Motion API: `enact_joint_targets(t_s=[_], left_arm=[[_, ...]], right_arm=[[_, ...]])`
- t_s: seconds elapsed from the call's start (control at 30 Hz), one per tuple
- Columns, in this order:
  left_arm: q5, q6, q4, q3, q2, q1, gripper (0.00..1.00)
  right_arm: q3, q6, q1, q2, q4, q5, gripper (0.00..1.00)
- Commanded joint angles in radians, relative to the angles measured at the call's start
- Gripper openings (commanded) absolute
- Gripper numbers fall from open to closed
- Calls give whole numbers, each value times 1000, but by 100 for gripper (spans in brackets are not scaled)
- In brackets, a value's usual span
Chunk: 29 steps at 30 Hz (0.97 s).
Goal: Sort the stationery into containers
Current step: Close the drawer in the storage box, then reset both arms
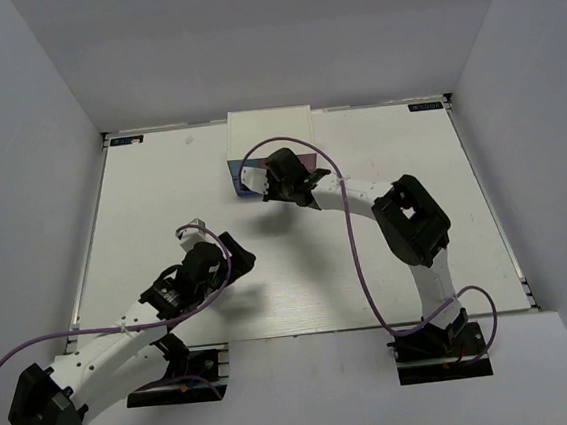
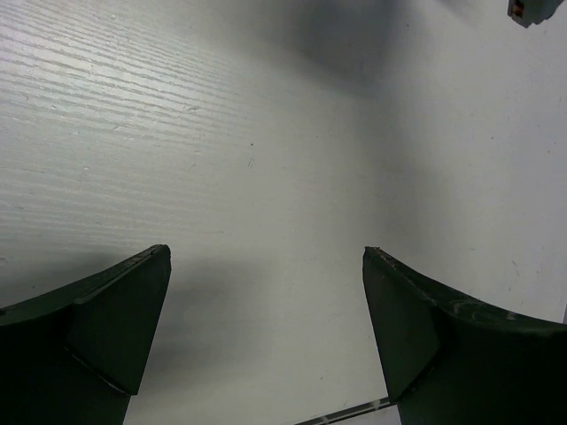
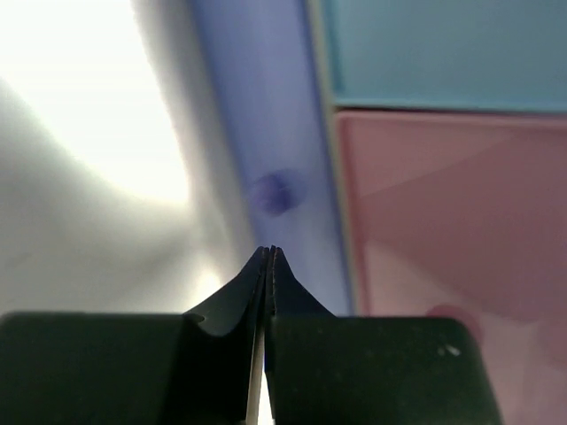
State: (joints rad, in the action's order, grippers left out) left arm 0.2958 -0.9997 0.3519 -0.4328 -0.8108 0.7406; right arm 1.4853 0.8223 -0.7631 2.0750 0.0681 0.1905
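Observation:
The containers are pastel drawers in a white mini cabinet [image 1: 269, 125] at the back middle of the table. In the right wrist view I see the wide blue-purple drawer [image 3: 266, 106] with its round knob [image 3: 272, 192], a blue drawer [image 3: 443, 49] and a pink drawer [image 3: 452, 204], all closed. My right gripper [image 3: 268, 251] is shut with nothing in it, its tips just short of that knob, right at the cabinet front [image 1: 272, 171]. My left gripper [image 2: 266, 257] stands open over bare table, near the front left [image 1: 230, 258]. No stationery is in view.
Grey walls enclose the white table [image 1: 160, 184] on three sides. A thin strip at the table's edge [image 2: 354, 413] shows just below the left fingers. A small grey piece with an orange spot [image 2: 529, 9] sits in the corner of the left wrist view.

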Motion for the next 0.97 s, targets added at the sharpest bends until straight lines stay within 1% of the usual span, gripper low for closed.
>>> enact_joint_targets(t_s=[0.0, 0.03, 0.07, 0.1, 0.13, 0.17, 0.23, 0.27, 0.37, 0.43, 0.47, 0.63, 0.73, 0.93], left_arm=[[14, 18, 12, 3, 16, -3, 99], [3, 29, 12, 3, 16, -3, 99], [3, 42, -1, 3, 25, -3, 99], [-9, 42, -16, 3, 25, -3, 99], [-24, 58, -16, 3, 25, -3, 99], [-33, 71, -33, 3, 25, -3, 99], [-58, 88, -51, 3, 35, -3, 99], [-58, 111, -63, 3, 35, -3, 99], [-80, 136, -64, -38, 25, -3, 99], [-90, 145, -35, -66, 16, -3, 99], [-90, 145, -34, -66, 16, -3, 99], [-90, 154, 4, -101, 25, -3, 99], [-69, 164, 4, -125, 25, -3, 99], [-50, 173, 4, -170, -4, -3, 99]], right_arm=[[17, -99, 4, -133, 102, -173, 0], [-12, -116, 1, -154, 110, -218, 0], [-29, -149, 2, -226, 117, -238, 1], [-66, -166, 2, -251, 134, -255, 5], [-78, -214, 5, -297, 150, -290, 17], [-91, -230, 5, -341, 157, -299, 24], [-138, -277, 10, -409, 171, -319, 43], [-154, -287, 10, -450, 168, -318, 59], [-213, -344, 10, -519, 157, -255, 79], [-250, -367, 11, -573, 133, -209, 86], [-260, -380, 10, -588, 115, -144, 90], [-338, -419, 11, -737, 79, -65, 90], [-379, -431, 10, -817, 49, -53, 90], [-477, -420, 13, -930, -11, 17, 90]])
